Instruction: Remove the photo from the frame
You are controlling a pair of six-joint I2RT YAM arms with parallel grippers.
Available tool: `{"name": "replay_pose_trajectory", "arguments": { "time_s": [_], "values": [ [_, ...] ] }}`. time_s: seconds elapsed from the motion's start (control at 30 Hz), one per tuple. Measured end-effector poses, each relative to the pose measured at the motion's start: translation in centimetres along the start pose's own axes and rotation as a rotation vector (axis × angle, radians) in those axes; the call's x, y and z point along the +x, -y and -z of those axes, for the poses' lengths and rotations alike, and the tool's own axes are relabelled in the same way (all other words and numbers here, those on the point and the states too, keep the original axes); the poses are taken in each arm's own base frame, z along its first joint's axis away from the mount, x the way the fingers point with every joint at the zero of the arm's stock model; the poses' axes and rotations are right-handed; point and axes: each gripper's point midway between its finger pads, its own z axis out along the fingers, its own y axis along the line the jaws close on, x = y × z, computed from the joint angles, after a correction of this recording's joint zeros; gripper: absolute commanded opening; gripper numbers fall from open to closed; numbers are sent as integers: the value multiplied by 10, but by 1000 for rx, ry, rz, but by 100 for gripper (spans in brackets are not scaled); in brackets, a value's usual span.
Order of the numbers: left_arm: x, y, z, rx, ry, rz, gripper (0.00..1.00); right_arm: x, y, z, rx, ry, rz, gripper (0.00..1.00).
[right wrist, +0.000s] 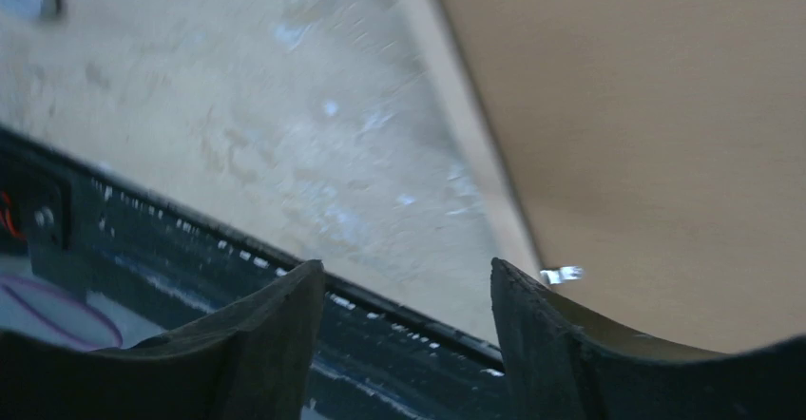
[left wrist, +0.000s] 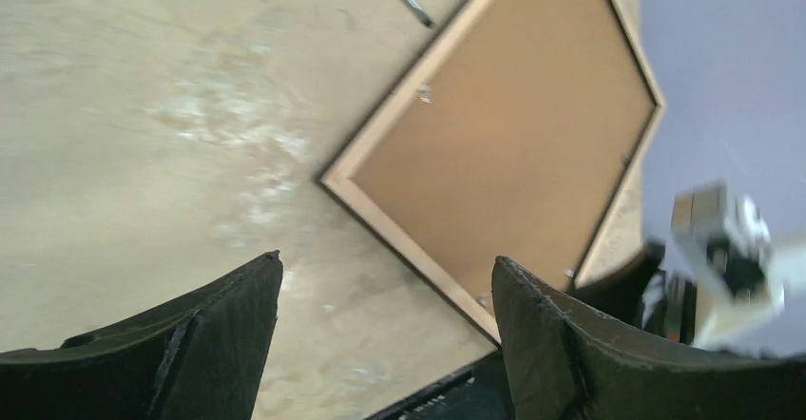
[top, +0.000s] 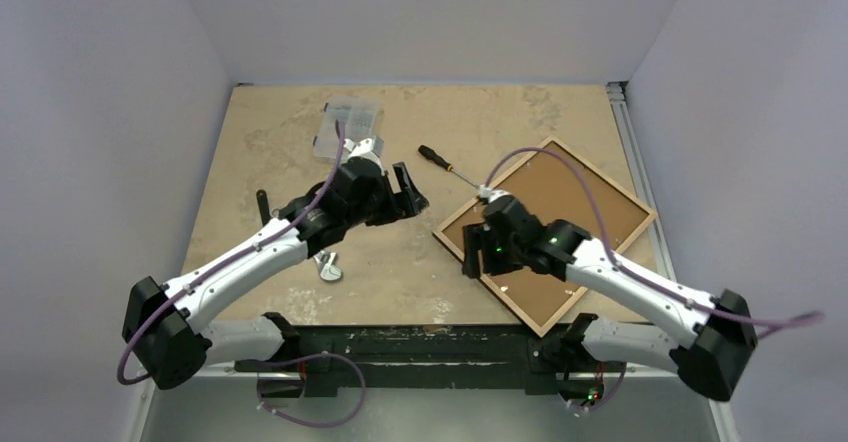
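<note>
Left claw (left wrist: pixel 385 266) and right claw (right wrist: pixel 407 270) gape; one frame (top: pixel 555 197), one screwdriver (top: pixel 447 165).

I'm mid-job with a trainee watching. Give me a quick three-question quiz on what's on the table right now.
1. True or false: the frame lies with its brown backing facing up.
2. Which arm's fingers hang over the frame's edge? A. left B. right C. neither
3. Name the tool lying on the table between the clear box and the frame.
Key: 1 true. 2 B: the right fingers straddle the frame's pale edge, open and empty. 3 the screwdriver.
</note>
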Motion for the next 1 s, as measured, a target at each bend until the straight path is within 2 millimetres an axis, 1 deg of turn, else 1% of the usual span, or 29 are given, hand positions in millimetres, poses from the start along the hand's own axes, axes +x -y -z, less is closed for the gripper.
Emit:
{"name": "replay_pose_trajectory", "arguments": {
  "time_s": [0.07, 0.1, 0.13, 0.2, 0.23, 0.3, 0.4, 0.5, 0.57, 0.67, 0.77, 0.83, 0.9, 1.0],
  "values": [
    [-12, -23, -3, -63, 3, 9, 78, 21, -33, -10, -41, -73, 87, 55],
    [-17, -36, -5, -97, 0, 25, 78, 30, -44, -16, -47, -100, 113, 55],
    [-20, -45, -7, -118, -6, 43, 78, 35, -51, -20, -47, -115, 127, 52],
    [-21, -58, -11, -134, -24, 75, 77, 47, -61, -32, -34, -136, 140, 50],
    [-17, -60, -14, -128, -49, 83, 77, 52, -63, -37, -23, -143, 136, 49],
    [-13, -62, -24, -117, -85, 102, 77, 56, -60, -44, 5, -141, 112, 48],
    [2, -62, -48, -94, -172, 125, 78, 59, -45, -51, 70, -114, 49, 45],
    [21, -62, -74, -66, -270, 161, 81, 67, -20, -53, 157, -88, -28, 44],
    [31, -61, -85, -49, -314, 185, 81, 74, 1, -51, 229, -68, -86, 43],
    [39, -58, -95, -20, -356, 217, 81, 78, 15, -46, 271, -39, -161, 42],
    [38, -50, -104, 15, -371, 234, 81, 81, 27, -37, 305, -4, -255, 40],
    [34, -43, -109, 40, -367, 233, 81, 82, 41, -31, 350, 30, -304, 40],
    [29, -38, -111, 58, -362, 230, 81, 82, 60, -21, 422, 67, -362, 40],
    [22, -28, -116, 88, -355, 223, 85, 79, 82, -9, 495, 122, -431, 41]
  ]
}}
